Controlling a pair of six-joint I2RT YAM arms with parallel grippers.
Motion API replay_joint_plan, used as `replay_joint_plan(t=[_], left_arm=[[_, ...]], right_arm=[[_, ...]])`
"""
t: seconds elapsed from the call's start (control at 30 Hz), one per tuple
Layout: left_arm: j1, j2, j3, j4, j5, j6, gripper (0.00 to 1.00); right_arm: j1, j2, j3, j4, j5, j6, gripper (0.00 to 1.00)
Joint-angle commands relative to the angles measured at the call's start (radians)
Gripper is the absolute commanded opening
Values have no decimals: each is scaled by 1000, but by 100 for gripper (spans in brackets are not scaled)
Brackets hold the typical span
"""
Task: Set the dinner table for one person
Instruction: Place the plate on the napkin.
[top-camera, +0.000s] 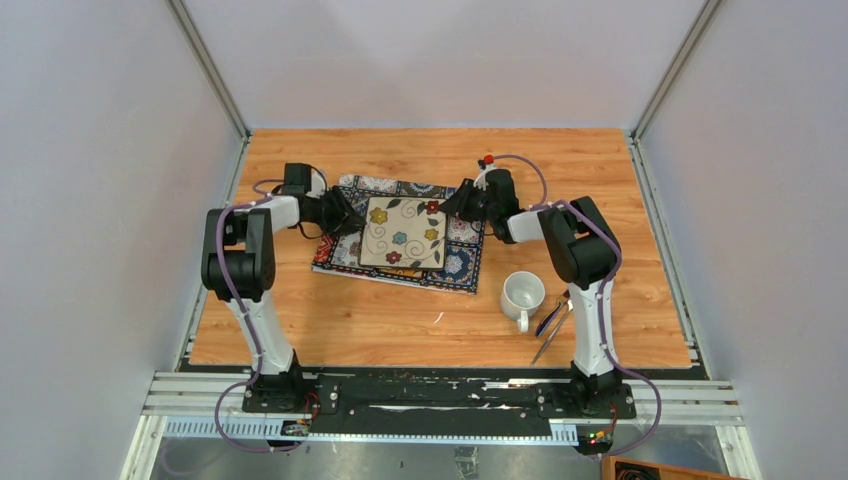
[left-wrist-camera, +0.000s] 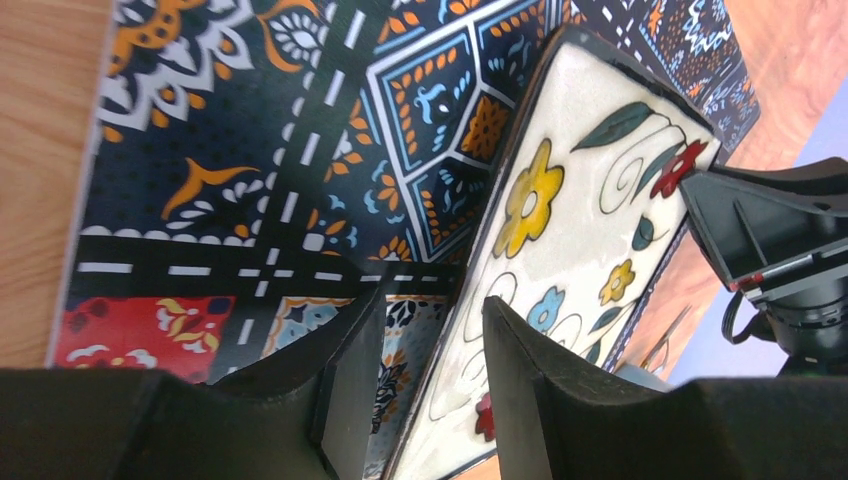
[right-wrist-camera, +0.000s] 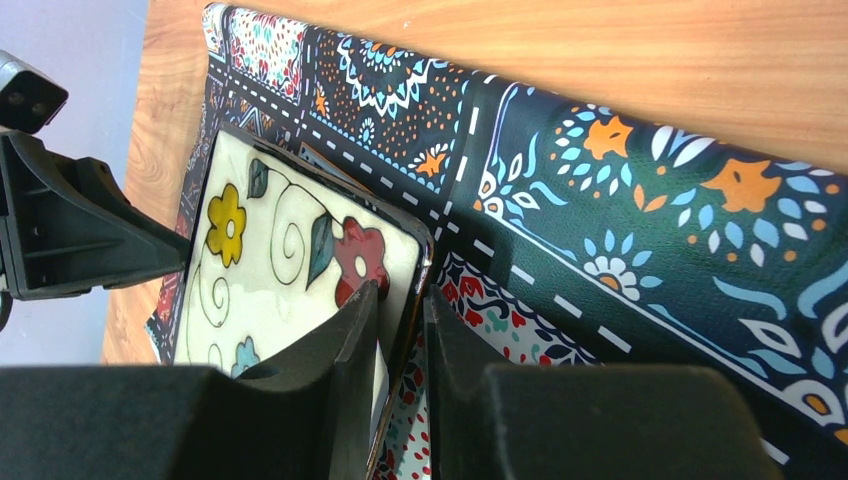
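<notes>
Across the middle of the desk (top-camera: 330, 320), a broad top of orange-brown wood-grain planks, lies a colourful tile-patterned placemat (top-camera: 462, 262), set slightly askew. On it sits a square cream plate (top-camera: 404, 232) with a dark rim, painted with yellow, blue and red flowers.

Both arms bend inward over the placemat and meet the plate from opposite sides. The left arm (top-camera: 245, 250) comes in at the plate's left edge. In the left wrist view its jaws stand partly open and straddle the rim. One of its fingers (left-wrist-camera: 350, 400) is over the placemat and the other over the painted face, with a gap showing on either side of the rim, so nothing is pinched.

The right arm (top-camera: 580, 250) reaches the plate's far right corner, by the red flower. In the right wrist view its jaws are narrow, and its fingers (right-wrist-camera: 345, 360) straddle the dark rim of that corner — one above the painted face, one outside the edge. Whether the plate lies flat or is tipped up off the placemat cannot be told.

Right of the placemat and apart from it, a white mug (top-camera: 522, 294) stands upright on the bare wood, handle toward the near edge. Just beside the mug, close to the right arm, lie some slim utensils (top-camera: 552, 328) — too small to tell apart.
</notes>
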Motion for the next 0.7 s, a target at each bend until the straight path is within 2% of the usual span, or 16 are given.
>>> replay_joint_plan(t=[0.0, 0.2, 0.3, 0.67], left_arm=[[40, 40, -31, 7, -122, 27, 48], [41, 41, -32, 13, -121, 25, 47], [41, 43, -33, 16, -116, 26, 47], [42, 47, -34, 23, -110, 25, 46]], right_arm=[[-22, -7, -34, -73, 9, -84, 26], [-37, -23, -34, -99, 23, -103, 40], [-42, -26, -35, -102, 24, -105, 44], [-75, -45, -59, -106, 30, -115, 46]])
